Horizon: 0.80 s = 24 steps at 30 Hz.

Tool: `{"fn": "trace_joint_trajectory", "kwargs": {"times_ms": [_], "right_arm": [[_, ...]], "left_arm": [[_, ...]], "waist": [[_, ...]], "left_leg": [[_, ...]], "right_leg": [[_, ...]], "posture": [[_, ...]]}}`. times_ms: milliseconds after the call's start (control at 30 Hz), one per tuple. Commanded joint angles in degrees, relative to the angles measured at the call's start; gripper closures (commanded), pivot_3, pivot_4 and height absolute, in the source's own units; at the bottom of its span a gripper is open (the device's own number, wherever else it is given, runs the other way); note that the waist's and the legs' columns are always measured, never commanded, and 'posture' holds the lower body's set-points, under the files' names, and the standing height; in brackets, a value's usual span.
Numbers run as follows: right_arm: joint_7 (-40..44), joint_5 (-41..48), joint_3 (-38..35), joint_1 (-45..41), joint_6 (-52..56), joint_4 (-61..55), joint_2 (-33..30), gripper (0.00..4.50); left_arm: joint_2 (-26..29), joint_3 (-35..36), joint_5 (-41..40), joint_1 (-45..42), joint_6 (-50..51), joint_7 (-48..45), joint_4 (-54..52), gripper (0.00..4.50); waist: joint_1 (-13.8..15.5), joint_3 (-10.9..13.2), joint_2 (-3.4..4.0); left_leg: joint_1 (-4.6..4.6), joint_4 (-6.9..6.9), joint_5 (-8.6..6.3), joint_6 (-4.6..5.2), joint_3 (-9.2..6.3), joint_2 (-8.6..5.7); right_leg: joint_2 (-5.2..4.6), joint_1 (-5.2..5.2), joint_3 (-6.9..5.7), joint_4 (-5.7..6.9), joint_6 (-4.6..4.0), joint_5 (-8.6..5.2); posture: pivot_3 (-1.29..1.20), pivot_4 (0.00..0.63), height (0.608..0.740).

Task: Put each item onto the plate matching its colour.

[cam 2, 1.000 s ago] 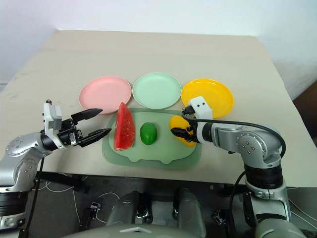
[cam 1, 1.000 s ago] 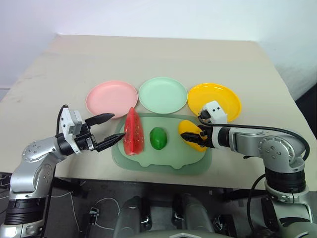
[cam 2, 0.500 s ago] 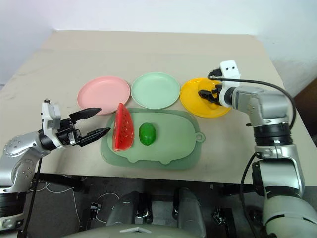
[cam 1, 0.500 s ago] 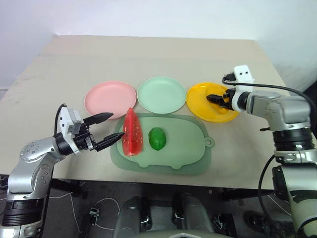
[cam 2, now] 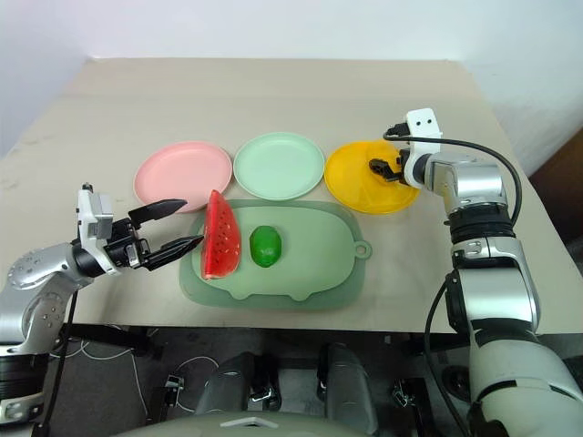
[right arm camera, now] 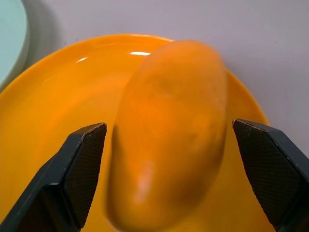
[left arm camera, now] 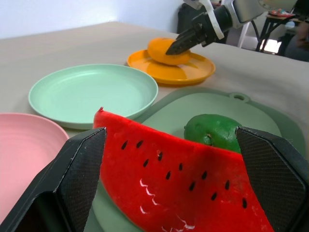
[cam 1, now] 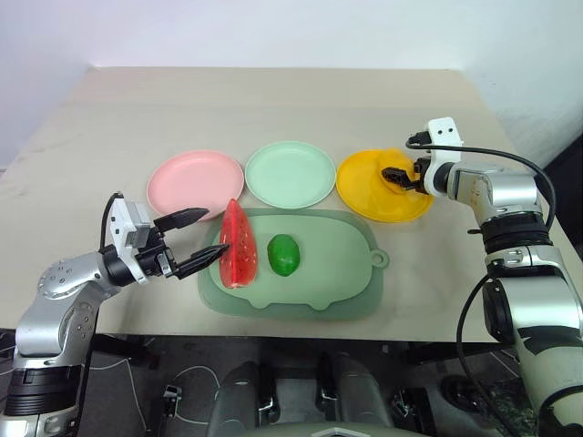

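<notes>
We see the right arm stretched forward and out to the right, elbow nearly straight, its right gripper (cam 1: pixel 393 175) over the right part of the round orange-yellow plastic plate (cam 1: pixel 363 187). Its two black fingers (right arm camera: pixel 79 164) stand wide apart on either side of the oval yellow mango-like toy fruit (right arm camera: pixel 169 130), a clear gap on both sides, so nothing is gripped. In the left wrist view the mango lies in the orange-yellow plate with one fingertip just beside it; we cannot tell if it touches.

The left arm is bent at the table's near left edge, forearm angled inward. The left gripper (cam 1: pixel 199 241) points level toward the long red watermelon-like toy wedge (cam 1: pixel 235 246), fingers spread wide and empty, tips just beside the wedge's left side, apart from it.

The wedge lies on the left part of the flat pale green mat (cam 1: pixel 337 273), the small round glossy green toy fruit (cam 1: pixel 283 255) just to its right, also on the mat. Behind the mat, the round pink plastic plate (cam 1: pixel 194 179) and the round pale mint green plastic plate (cam 1: pixel 290 173) sit side by side on the beige table (cam 1: pixel 273 100), the orange-yellow plate to their right.
</notes>
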Motion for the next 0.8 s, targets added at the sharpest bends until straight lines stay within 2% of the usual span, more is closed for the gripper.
{"fn": "trace_joint_trajectory", "kwargs": {"times_ms": [33, 267, 467, 633, 800], "right_arm": [[2.5, 2.9, -4.3, -1.2, 2.4, -10.3, -1.6, 0.03], [7.7, 14.4, -8.0, 8.6, 18.7, -39.8, -3.3, 0.03], [11.8, 27.5, -9.1, 21.4, 25.6, -60.7, -1.3, 0.03], [9.9, 31.5, -6.5, 24.6, 27.8, -64.7, 2.5, 0.03], [9.6, 33.7, -3.3, 24.5, 30.0, -65.5, 3.5, 0.03]], "left_arm": [[0.7, 1.1, -0.6, -0.5, -0.5, -0.3, -0.5, 0.00], [1.4, 1.8, -1.0, -0.6, -0.3, -0.7, -0.5, 0.00], [1.7, 2.2, -1.2, -0.5, 0.0, -0.5, -0.9, 0.00], [2.0, 2.3, -1.4, -0.3, 0.2, -0.9, -0.7, 0.00], [2.2, 2.5, -1.4, -0.5, 0.4, -1.1, -0.6, 0.00]], "waist": [[0.0, 0.0, 0.04], [0.3, 0.0, 0.01], [0.5, 0.0, 0.01], [0.3, 0.0, 0.00], [0.5, 0.0, 0.00]], "left_leg": [[0.00, 0.00, 0.00, 0.00, 0.00, 0.00], [0.02, 0.00, -0.01, -0.01, -0.08, 0.02], [0.01, 0.00, -0.02, 0.00, -0.11, 0.00], [0.05, 0.00, -0.02, 0.00, -0.12, 0.01], [0.03, 0.00, -0.03, 0.00, -0.12, 0.00]], "right_leg": [[0.00, -0.01, 0.01, 0.00, 0.00, 0.00], [-0.02, 0.03, 0.00, -0.02, 0.00, -0.01], [-0.04, 0.03, 0.00, -0.07, -0.02, 0.00], [-0.02, 0.09, -0.01, -0.08, -0.03, 0.00], [-0.03, 0.07, -0.01, -0.12, -0.05, 0.00]], "posture": [[0.00, 0.150, 0.696], [0.00, 0.150, 0.696], [0.00, 0.150, 0.696], [0.00, 0.150, 0.696], [0.00, 0.150, 0.696]]}}
